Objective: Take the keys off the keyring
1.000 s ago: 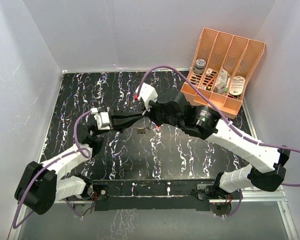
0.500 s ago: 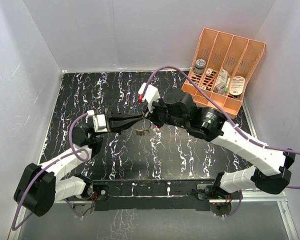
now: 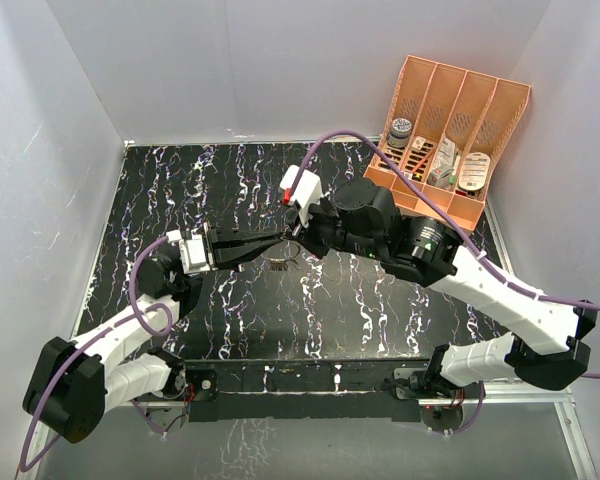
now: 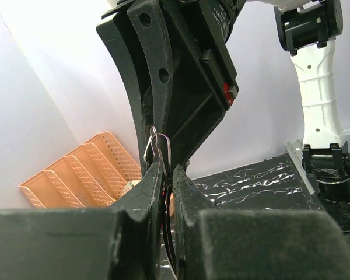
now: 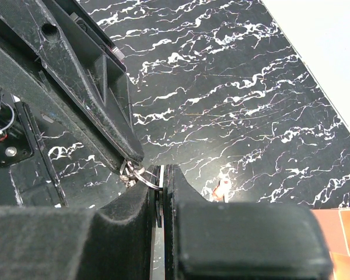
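My left gripper [image 3: 277, 243] has its fingers pressed together on the keyring [image 5: 146, 175]. In its wrist view the thin wire runs down through the narrow slit between the two pads [image 4: 144, 204]. My right gripper [image 3: 295, 243] meets it tip to tip from the opposite side. Its fingers are likewise drawn in tight, and the ring's loop enters the gap between them, so both arms are clamped on the same wire circle. All of this is held up above the black marbled table [image 3: 380, 300], near its middle.

The keys [image 3: 277, 264] hang in a small brownish bunch just below the left fingertips. From the right wrist I see only a few metal slivers beside the ring, too small for me to count. A small pinkish-red bit [image 5: 221, 189] shows just beyond my right finger, and I cannot tell whether it hangs or lies on the table.

The orange organiser [image 3: 420, 80] leans in the far right corner with small items in its compartments, well apart from both grippers.
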